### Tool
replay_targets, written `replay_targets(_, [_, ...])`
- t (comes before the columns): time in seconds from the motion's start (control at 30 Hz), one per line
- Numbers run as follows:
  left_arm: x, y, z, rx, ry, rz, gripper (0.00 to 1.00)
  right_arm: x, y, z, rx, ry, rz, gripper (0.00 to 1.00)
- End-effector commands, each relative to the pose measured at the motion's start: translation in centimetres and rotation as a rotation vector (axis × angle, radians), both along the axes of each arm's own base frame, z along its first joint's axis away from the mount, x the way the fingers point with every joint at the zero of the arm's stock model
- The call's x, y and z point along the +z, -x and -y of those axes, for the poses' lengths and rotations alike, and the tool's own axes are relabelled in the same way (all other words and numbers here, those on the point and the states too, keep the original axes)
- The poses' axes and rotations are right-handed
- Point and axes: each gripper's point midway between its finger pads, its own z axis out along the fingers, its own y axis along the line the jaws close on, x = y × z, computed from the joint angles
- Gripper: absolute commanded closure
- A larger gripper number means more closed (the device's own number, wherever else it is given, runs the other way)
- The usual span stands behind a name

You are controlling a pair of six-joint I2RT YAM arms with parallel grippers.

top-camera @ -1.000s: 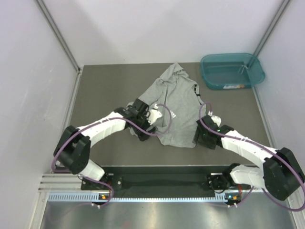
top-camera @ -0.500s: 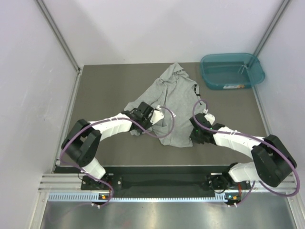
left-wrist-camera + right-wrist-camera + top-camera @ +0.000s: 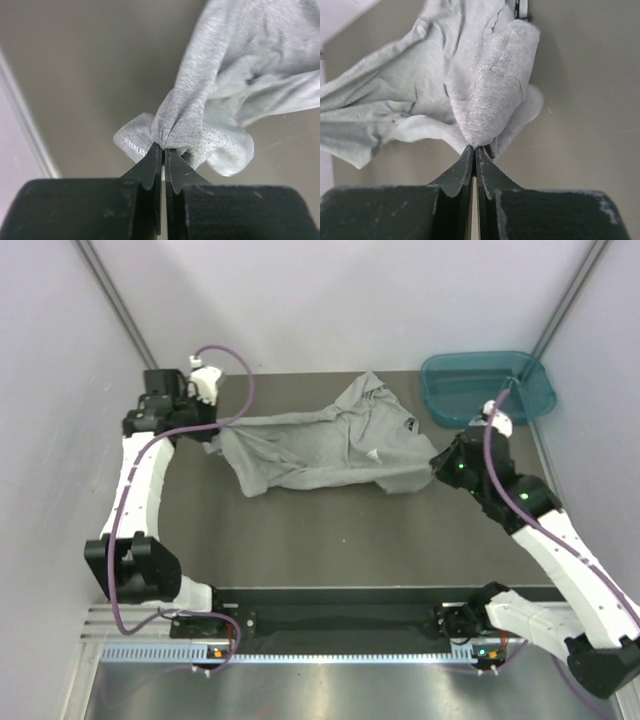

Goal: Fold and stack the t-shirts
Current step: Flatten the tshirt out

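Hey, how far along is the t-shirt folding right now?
Done: nothing folded yet. In hand: the left gripper and right gripper each pinch a bunch of the grey t-shirt, stretching it across the table. Left: laying it flat, folding, stacking; only one shirt shows.

The dark matte table (image 3: pixel 350 545) carries 1 teal plastic tub (image 3: pixel 470 390) at its far right corner and 1 grey t-shirt (image 3: pixel 320 445) stretched across its far half.
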Motion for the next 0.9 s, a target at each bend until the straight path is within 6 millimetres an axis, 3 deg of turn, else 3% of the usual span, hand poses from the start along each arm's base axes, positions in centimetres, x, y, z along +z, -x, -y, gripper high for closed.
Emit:
replay_targets(0.0, [2.4,3.1,-2.1,0.033,0.058,-0.027,1.00,1.8,2.8,1.8,0.055,0.096,-0.042,1.00])
replay_targets(0.07, [3.1,3.3,-3.4,0.061,0.053,-0.019,1.00,2.7,3.5,1.8,0.083,0.105,-0.051,1.00])
replay_targets(0.13, [3.9,3.4,-4.7,0.087,0.037,-0.009,1.00,5.3,3.6,1.7,0.106,0.093,-0.003,1.00])
replay_targets(0.2, [4.2,2.4,-5.7,0.106,0.010,0.025,1.00,6.7,3.5,1.4,0.133,0.106,0.010,1.00])
replay_targets(0.27, [3.6,1.0,-6.3,0.123,-0.003,0.046,1.00,6.4,2.7,1.1,0.145,0.122,-0.003,1.00])
replay_targets(0.3, [2.1,-0.2,-6.6,0.126,0.006,0.027,1.00,6.2,1.9,0.6,0.157,0.128,0.001,1.00])
replay_targets(0.37, [1.5,-2.4,-6.6,0.114,0.027,0.056,1.00,5.2,-0.7,0.1,0.160,0.162,-0.003,1.00])
replay_targets(0.43, [-0.3,-4.6,-6.6,0.104,0.051,0.028,1.00,3.1,-3.4,-0.1,0.157,0.198,-0.037,1.00])
replay_targets(0.5, [-2.0,-7.2,-6.3,0.082,0.069,0.016,1.00,2.5,-6.7,0.4,0.122,0.197,-0.023,1.00])
replay_targets(0.53, [-2.7,-8.1,-6.2,0.080,0.066,0.013,0.99,0.4,-8.7,0.3,0.121,0.215,-0.071,1.00])
replay_targets(0.57, [-3.3,-9.2,-6.1,0.076,0.061,0.015,0.98,0.0,-10.5,0.7,0.101,0.204,-0.061,1.00])
replay_targets(0.6, [-5.0,-10.9,-5.8,0.067,0.035,-0.005,0.97,-2.0,-12.3,0.3,0.109,0.216,-0.100,1.00])
replay_targets(0.73, [-8.0,-14.9,-5.8,0.102,0.022,-0.027,0.65,-5.9,-17.4,-0.2,0.112,0.256,-0.155,1.00])
replay_targets(0.77, [-6.9,-16.2,-5.9,0.113,0.028,0.001,0.52,-6.7,-18.0,-0.2,0.112,0.260,-0.178,1.00])
replay_targets(0.8, [-8.5,-16.6,-6.2,0.130,0.034,-0.036,0.47,-8.0,-19.3,-0.4,0.110,0.263,-0.203,1.00])
replay_targets(0.87, [-7.7,-17.6,-6.9,0.186,0.027,-0.023,0.28,-9.1,-20.1,0.1,0.095,0.265,-0.232,0.78])
